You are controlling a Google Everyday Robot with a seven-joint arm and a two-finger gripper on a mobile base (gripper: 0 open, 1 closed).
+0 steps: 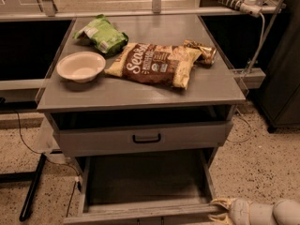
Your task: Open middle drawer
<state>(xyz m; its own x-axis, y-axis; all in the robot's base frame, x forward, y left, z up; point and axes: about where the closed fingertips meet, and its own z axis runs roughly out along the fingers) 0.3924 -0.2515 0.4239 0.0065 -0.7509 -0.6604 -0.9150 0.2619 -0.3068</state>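
Find the middle drawer [145,184] pulled well out beneath the bench [140,95]; judge it as good as open. Note the gripper [217,210] at its front right corner, fingers closed. Finish by backing straight off, without snagging the front. Read only "Seas" on the brown chip bag [154,64]; nothing legible on the green bag [103,34]

My gripper [224,211] hangs low, just beside the front right corner of the pulled-out bottom drawer [145,179]; I can't tell whether I touch its rail. That open box juts out to my left, right under the middle drawer [197,135]. Up and left of me, the air above the box to the black handle [146,138] looks free. To my right lies bare floor [262,172].
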